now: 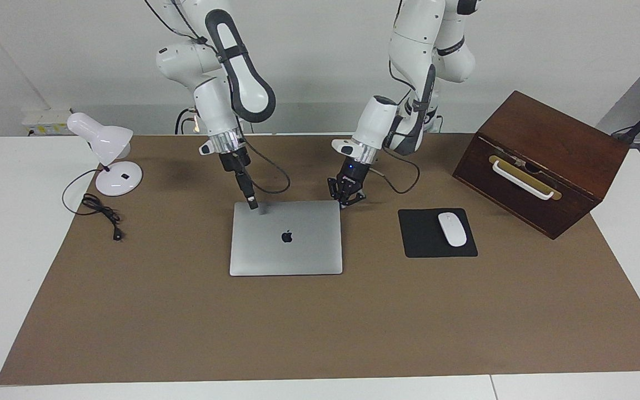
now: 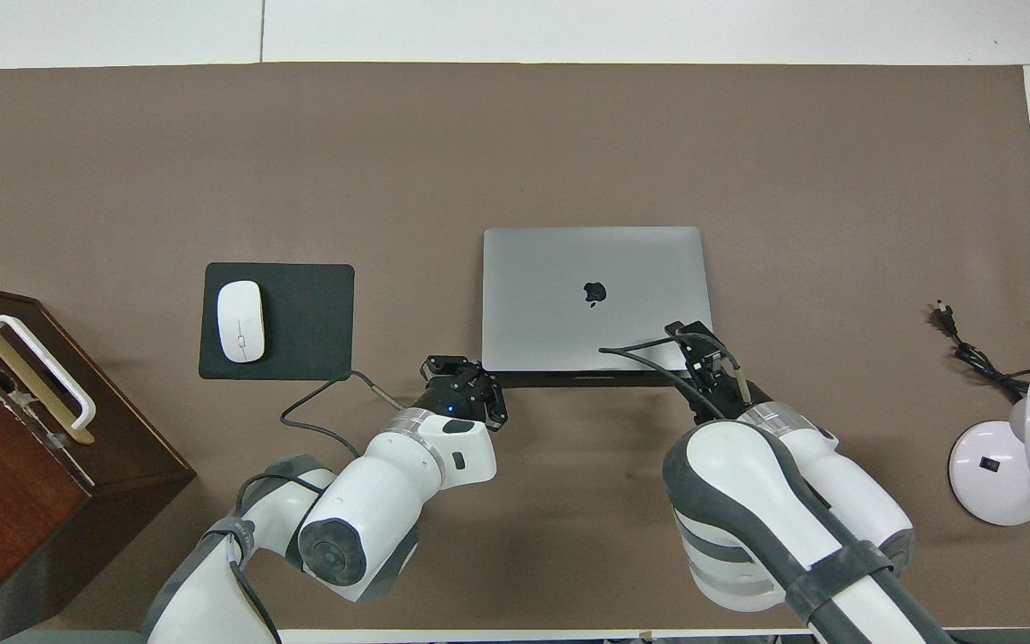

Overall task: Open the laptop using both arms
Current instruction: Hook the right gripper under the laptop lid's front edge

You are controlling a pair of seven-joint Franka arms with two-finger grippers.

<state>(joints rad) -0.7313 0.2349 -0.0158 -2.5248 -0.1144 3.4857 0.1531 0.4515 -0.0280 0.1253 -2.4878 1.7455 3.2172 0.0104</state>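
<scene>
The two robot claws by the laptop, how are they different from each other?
The left gripper is shut, while the right gripper stands open. The left gripper sits beside the closed laptop, at the corner toward the left arm's end of the table; the right gripper's tips are just above the lid at the other corner nearest the robots. The right gripper looks long and thin; the left looks short and bunched. Both are black.
</scene>
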